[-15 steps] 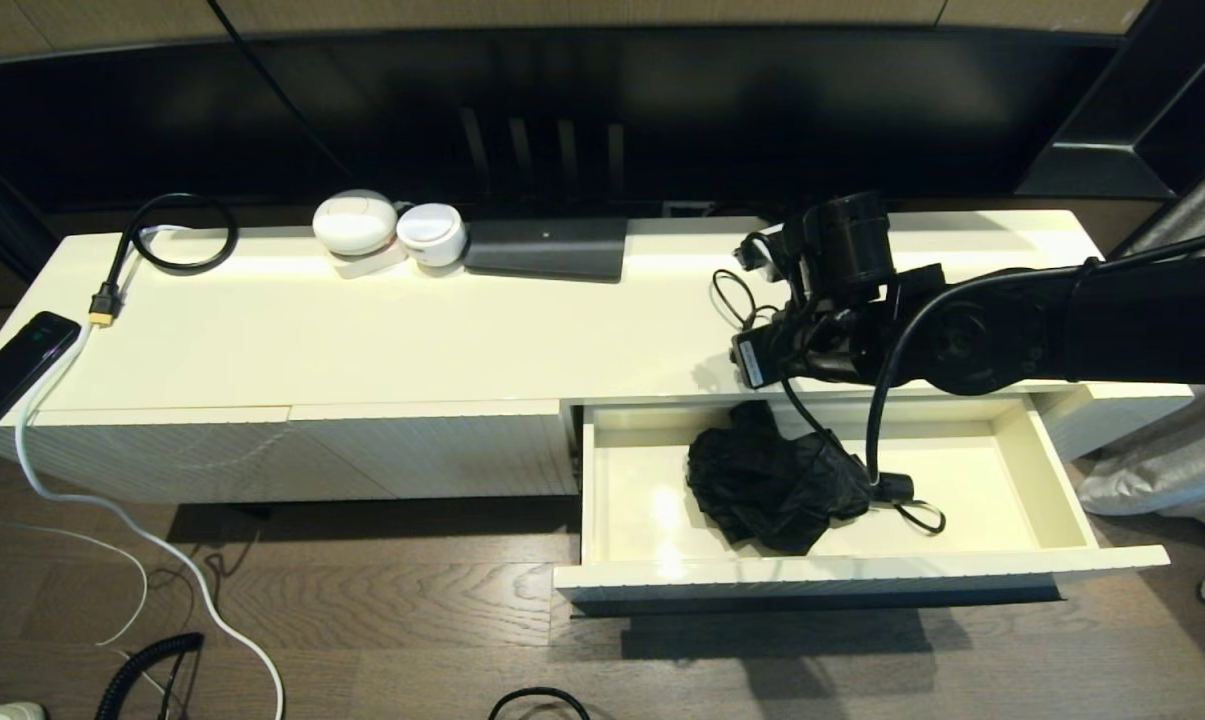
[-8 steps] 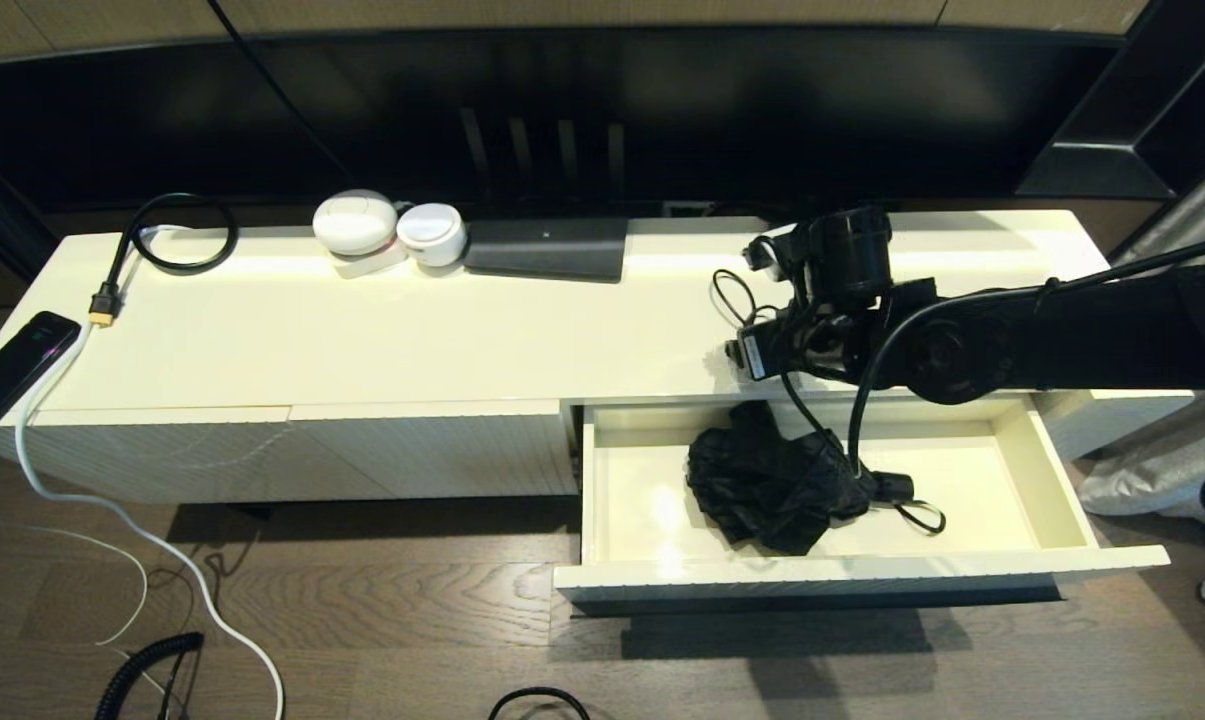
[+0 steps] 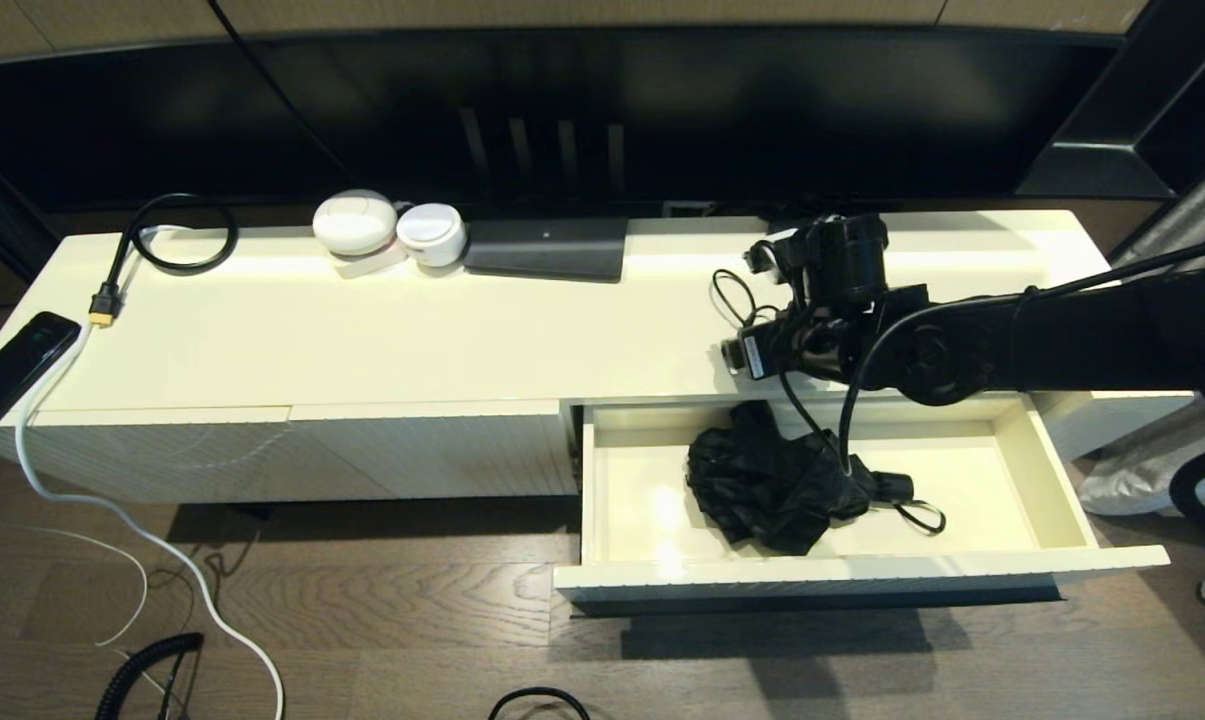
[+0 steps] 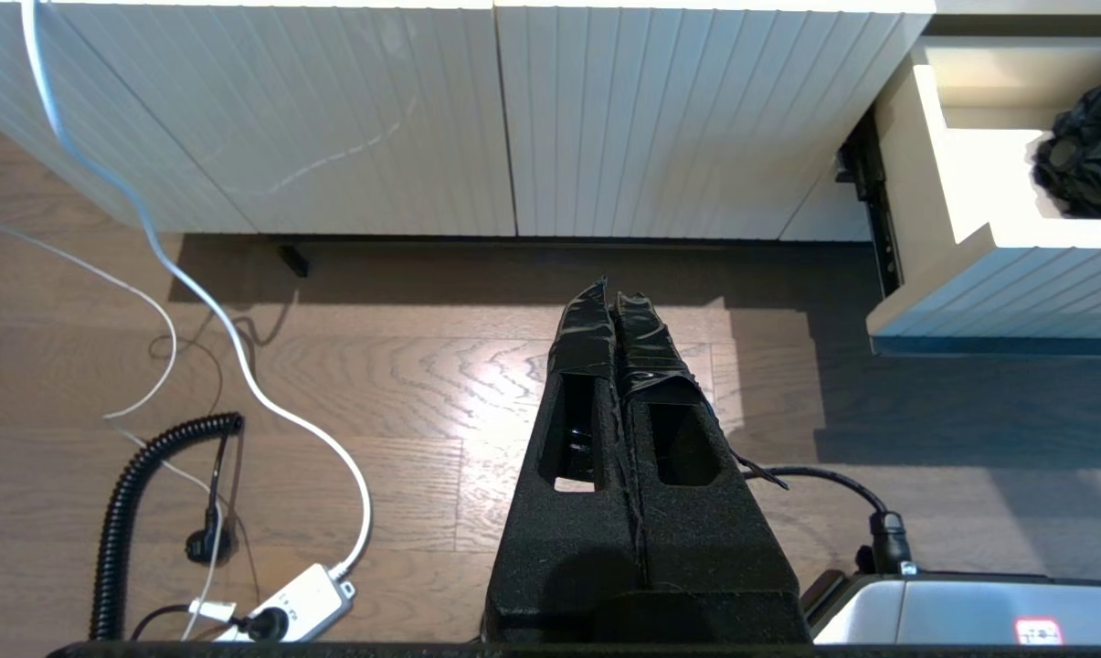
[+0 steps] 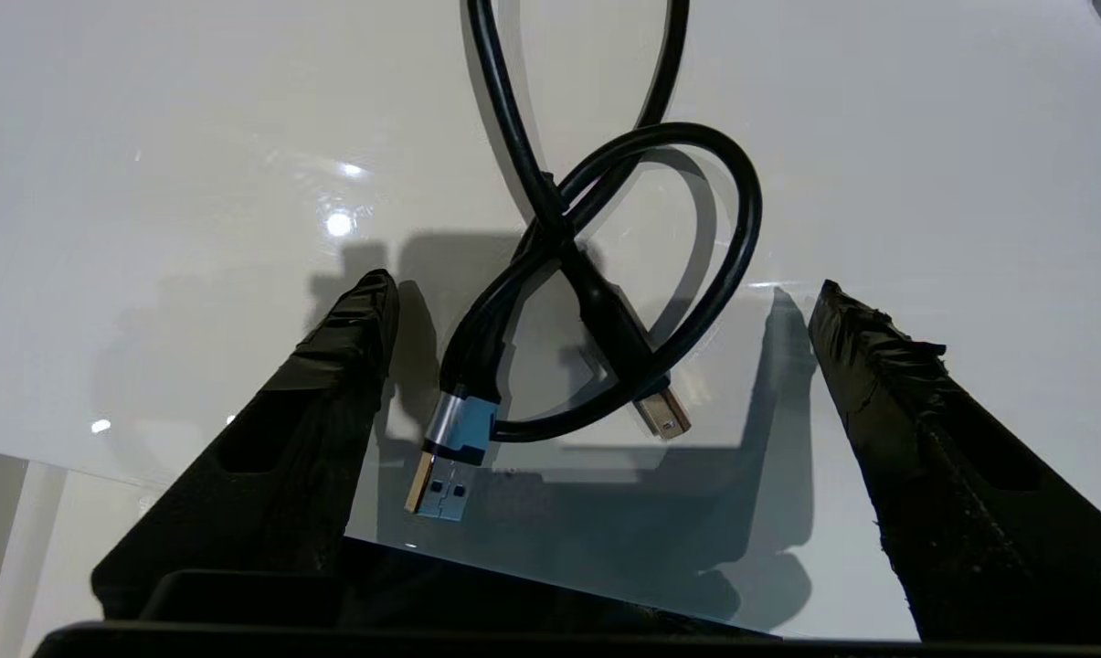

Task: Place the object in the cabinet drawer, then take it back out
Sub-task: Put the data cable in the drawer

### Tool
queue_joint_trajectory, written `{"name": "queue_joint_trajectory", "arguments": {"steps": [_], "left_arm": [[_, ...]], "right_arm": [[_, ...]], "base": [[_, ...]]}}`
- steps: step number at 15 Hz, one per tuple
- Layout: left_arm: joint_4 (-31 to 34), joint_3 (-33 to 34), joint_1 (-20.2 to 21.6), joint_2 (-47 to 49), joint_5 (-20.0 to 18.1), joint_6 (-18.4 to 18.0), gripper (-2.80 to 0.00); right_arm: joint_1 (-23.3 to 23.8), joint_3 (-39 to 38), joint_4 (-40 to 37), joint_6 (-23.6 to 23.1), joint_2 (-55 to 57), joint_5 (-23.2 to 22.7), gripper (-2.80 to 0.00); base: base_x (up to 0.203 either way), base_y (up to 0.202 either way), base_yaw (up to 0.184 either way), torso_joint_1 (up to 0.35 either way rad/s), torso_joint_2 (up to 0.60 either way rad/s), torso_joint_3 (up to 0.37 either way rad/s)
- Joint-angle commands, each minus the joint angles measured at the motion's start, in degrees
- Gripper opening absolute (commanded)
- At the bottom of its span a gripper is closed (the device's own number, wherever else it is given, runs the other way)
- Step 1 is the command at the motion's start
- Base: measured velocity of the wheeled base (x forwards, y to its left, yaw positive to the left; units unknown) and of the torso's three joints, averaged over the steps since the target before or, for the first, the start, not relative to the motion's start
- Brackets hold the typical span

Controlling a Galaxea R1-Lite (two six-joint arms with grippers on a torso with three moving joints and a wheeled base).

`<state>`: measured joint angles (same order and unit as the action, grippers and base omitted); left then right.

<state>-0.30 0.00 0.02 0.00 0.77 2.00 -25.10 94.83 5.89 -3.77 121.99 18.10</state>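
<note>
The cabinet drawer stands pulled out at the right; its fluted front also shows in the left wrist view, with the handle hidden. A crumpled black folding umbrella lies inside it, untouched. My right gripper hovers over the cabinet top behind the drawer. It is open, and its fingertips straddle a looped black USB cable without touching it. My left gripper is shut and empty, high over the wooden floor.
On the cabinet top sit two white round devices, a dark flat box, a black cable coil and a phone. White and coiled black cords trail on the floor. A grey cloth lies right of the cabinet.
My right arm has sunk slightly and shifted a little left over the cabinet top. The umbrella and the drawer have not moved.
</note>
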Motion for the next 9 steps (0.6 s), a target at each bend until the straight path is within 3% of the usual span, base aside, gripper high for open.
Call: {"name": "queue_joint_trajectory", "arguments": {"steps": [1, 3, 4, 9], "left_arm": [[0.0, 0.0, 0.0, 0.0, 0.0, 0.0, -2.8], [0.0, 0.0, 0.1, 0.0, 0.0, 0.0, -2.8], [0.0, 0.0, 0.0, 0.1, 0.1, 0.0, -2.8], [0.0, 0.0, 0.0, 0.0, 0.0, 0.0, -2.8]], "right_arm": [[0.0, 0.5, 0.0, 0.0, 0.6, 0.0, 0.0], [0.0, 0.6, -0.1, 0.0, 0.9, -0.1, 0.0], [-0.1, 0.5, -0.1, 0.0, 0.9, 0.0, -2.8], [-0.1, 0.4, -0.7, 0.2, 1.0, -0.2, -2.8]], "base": [[0.0, 0.0, 0.0, 0.0, 0.0, 0.0], [0.0, 0.0, 0.0, 0.0, 0.0, 0.0], [0.0, 0.0, 0.0, 0.0, 0.0, 0.0], [0.0, 0.0, 0.0, 0.0, 0.0, 0.0]]}}
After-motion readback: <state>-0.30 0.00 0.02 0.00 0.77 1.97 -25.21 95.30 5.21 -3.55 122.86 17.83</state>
